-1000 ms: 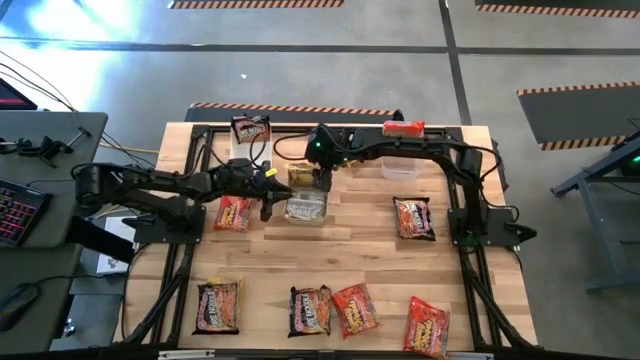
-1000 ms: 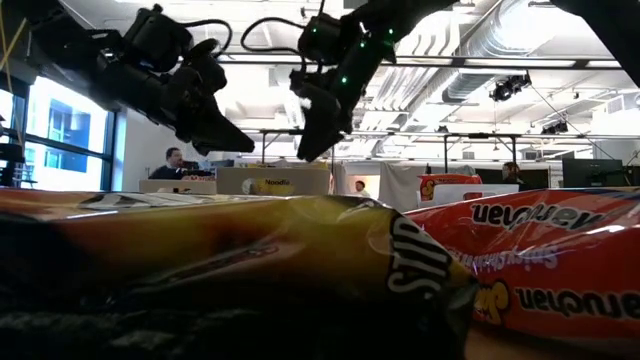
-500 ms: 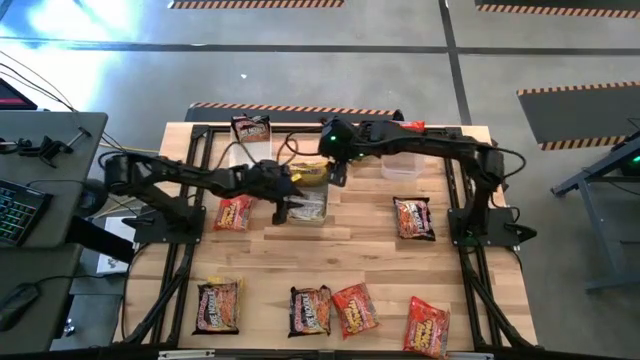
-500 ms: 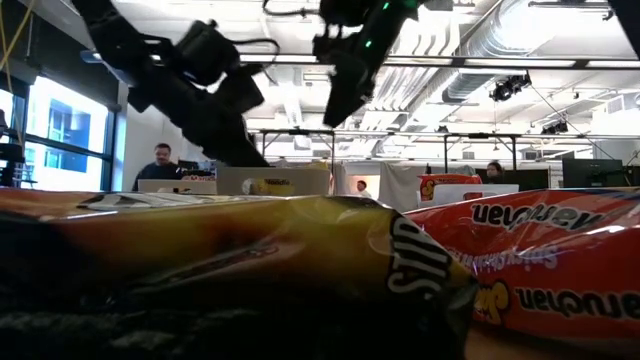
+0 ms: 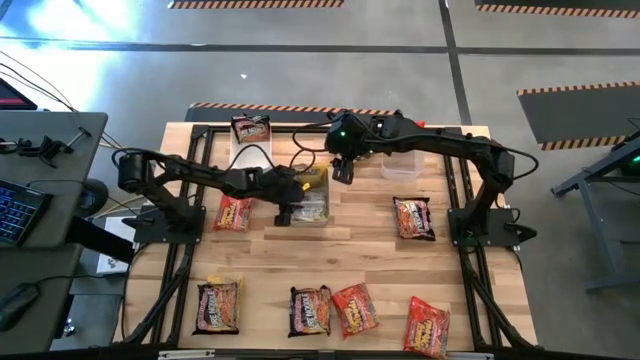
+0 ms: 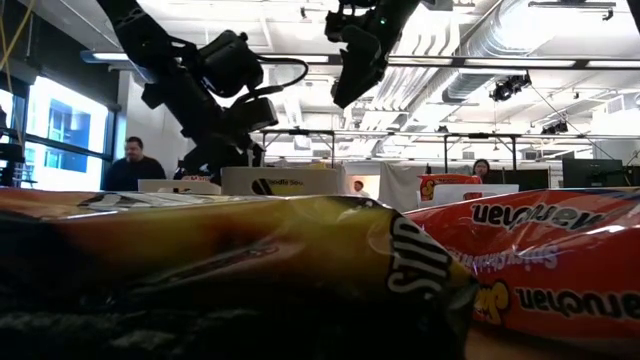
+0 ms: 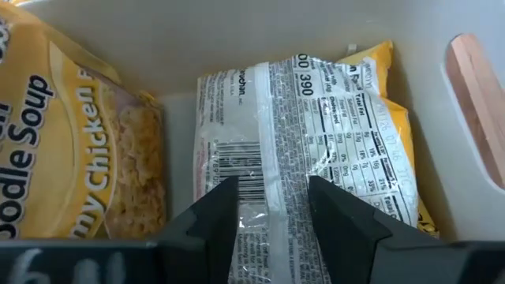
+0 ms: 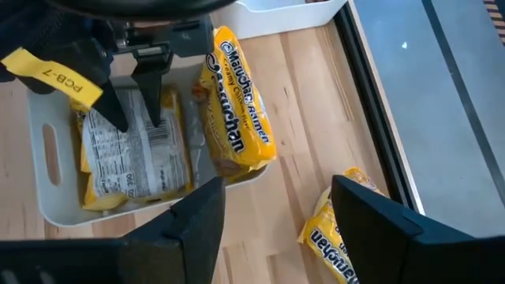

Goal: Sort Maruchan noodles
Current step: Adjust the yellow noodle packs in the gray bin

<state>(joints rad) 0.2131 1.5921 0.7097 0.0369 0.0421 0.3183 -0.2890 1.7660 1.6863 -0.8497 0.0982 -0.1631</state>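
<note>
High view: left gripper (image 5: pixel 283 212) has moved over the bin (image 5: pixel 318 213).

High view looks straight down from well above, taking in the whole surface (image 5: pixel 330 250) and both arms. Low view sits at surface level, facing level into the room, so near that packets (image 6: pixel 250 270) fill its lower half. Left wrist view looks closely down into the bin (image 7: pixel 260 47). Right wrist view looks from farther up on that same bin (image 8: pixel 47 150), shared with the high view.
</note>
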